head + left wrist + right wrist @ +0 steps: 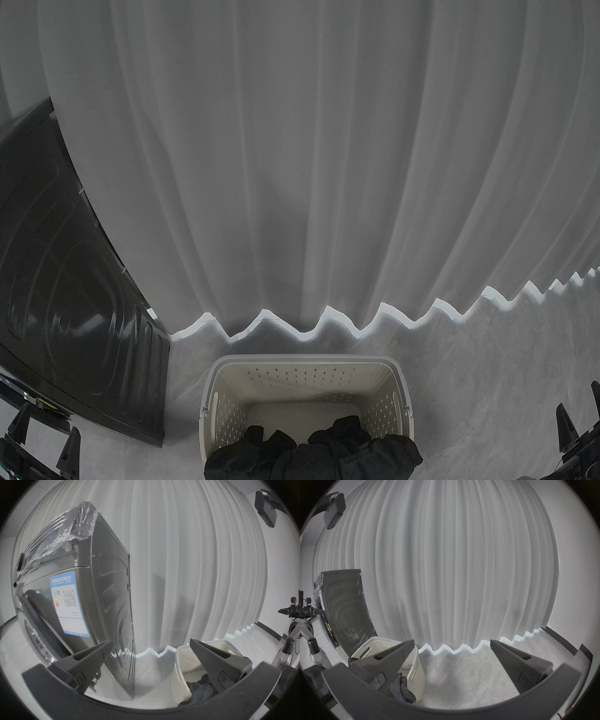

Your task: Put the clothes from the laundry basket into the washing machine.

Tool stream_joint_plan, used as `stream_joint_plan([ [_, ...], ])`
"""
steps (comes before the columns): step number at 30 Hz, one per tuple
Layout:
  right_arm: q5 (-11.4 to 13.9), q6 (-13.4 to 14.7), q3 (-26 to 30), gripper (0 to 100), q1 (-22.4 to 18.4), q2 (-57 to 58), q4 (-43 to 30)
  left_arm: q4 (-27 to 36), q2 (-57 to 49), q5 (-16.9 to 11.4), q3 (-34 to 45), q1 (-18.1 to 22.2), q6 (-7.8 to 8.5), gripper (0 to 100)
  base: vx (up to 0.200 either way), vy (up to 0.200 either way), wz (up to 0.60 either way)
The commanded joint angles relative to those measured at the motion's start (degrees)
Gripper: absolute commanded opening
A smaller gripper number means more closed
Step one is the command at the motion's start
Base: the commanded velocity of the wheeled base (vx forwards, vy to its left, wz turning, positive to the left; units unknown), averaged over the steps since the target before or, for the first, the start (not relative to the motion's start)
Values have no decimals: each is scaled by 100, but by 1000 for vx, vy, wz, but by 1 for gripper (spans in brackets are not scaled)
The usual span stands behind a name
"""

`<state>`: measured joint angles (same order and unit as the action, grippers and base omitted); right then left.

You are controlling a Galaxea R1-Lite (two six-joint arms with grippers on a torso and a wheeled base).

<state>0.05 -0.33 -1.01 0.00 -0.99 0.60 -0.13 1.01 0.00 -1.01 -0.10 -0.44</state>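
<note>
Clothes [312,453] dark, heaped in laundry basket [306,360] beside washing machine [69,300]; left tool [151,642], right tool [452,642] spread, empty

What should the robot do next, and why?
Probably lower the left gripper onto the clothes. They lie heaped, untouched, at the near side of the basket, and that gripper is open and empty, off to the left of it.
</note>
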Motion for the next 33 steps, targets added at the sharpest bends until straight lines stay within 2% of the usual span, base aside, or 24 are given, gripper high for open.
stream_joint_plan([
  [1, 4, -2, 101, 100, 0, 99, 2, -4, -92, 0, 92, 1, 0, 100, -200, 0, 0],
  [25, 4, -2, 101, 100, 0, 99, 2, -4, -101, -9, 92, 1, 9, 100, -200, 0, 0],
  [33, 4, -2, 101, 100, 0, 99, 2, 5, -92, -9, 92, 1, 9, 100, 0, 0, 0],
])
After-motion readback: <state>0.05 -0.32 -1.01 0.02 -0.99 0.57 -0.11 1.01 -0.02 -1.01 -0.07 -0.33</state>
